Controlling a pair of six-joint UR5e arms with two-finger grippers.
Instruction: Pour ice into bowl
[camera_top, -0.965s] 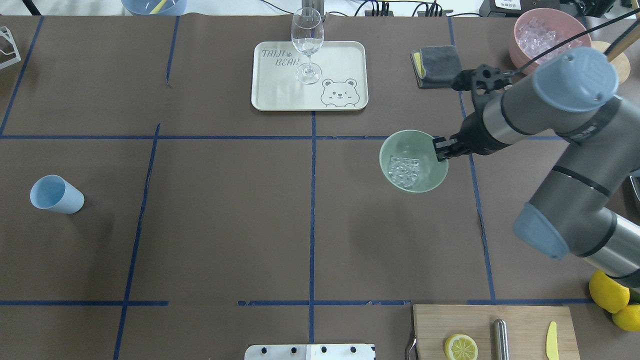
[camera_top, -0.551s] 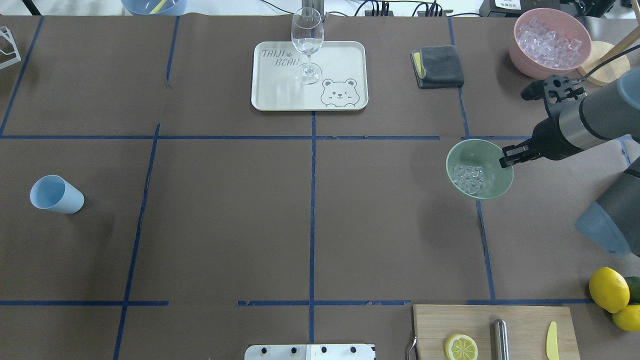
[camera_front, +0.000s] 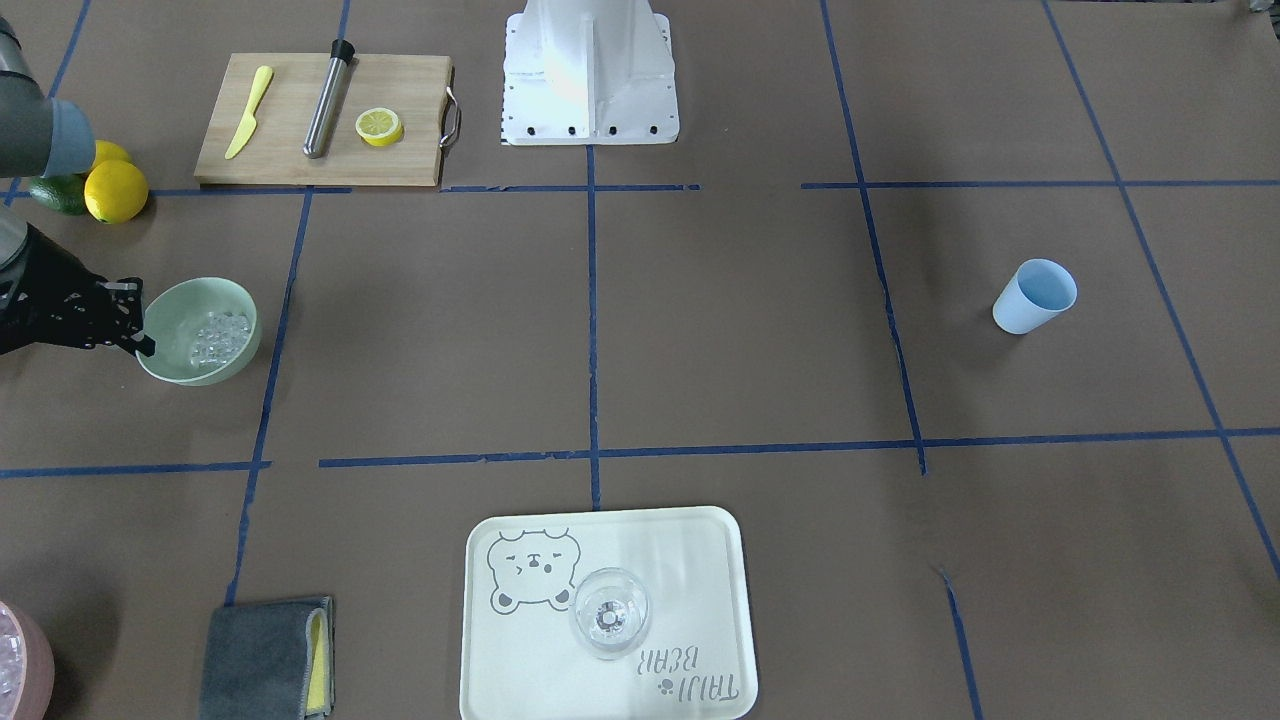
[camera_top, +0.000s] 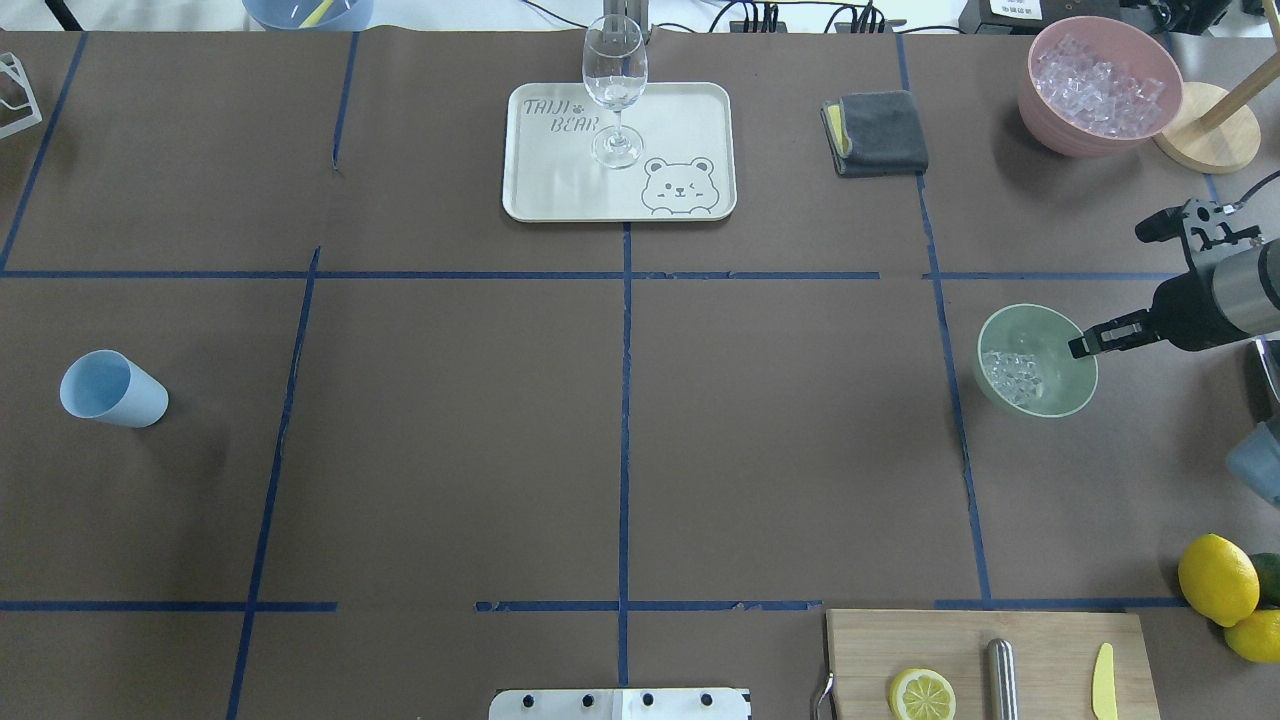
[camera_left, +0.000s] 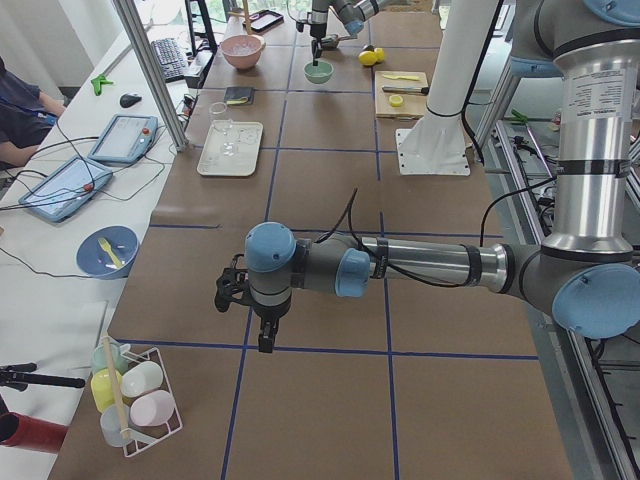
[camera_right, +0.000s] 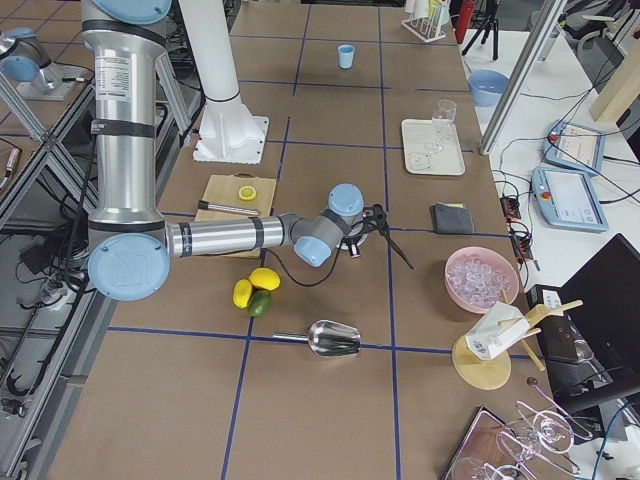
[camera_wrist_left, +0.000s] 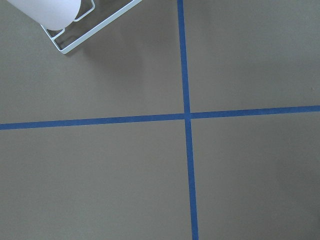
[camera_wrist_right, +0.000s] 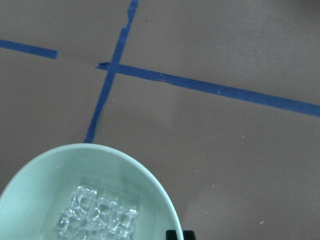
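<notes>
Right gripper (camera_top: 1080, 347) carried bowl (camera_top: 1052, 396) rightward (ice (camera_top: 1012, 372) inside).

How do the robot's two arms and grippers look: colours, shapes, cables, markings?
The left arm and the right arm are silver-grey tubes joined by rounded pale-blue caps. Each upright segment bears a printed label, too small to read. A black cable loops beside each wrist. The left gripper and the right gripper are black; the right one has narrow fingers.
</notes>
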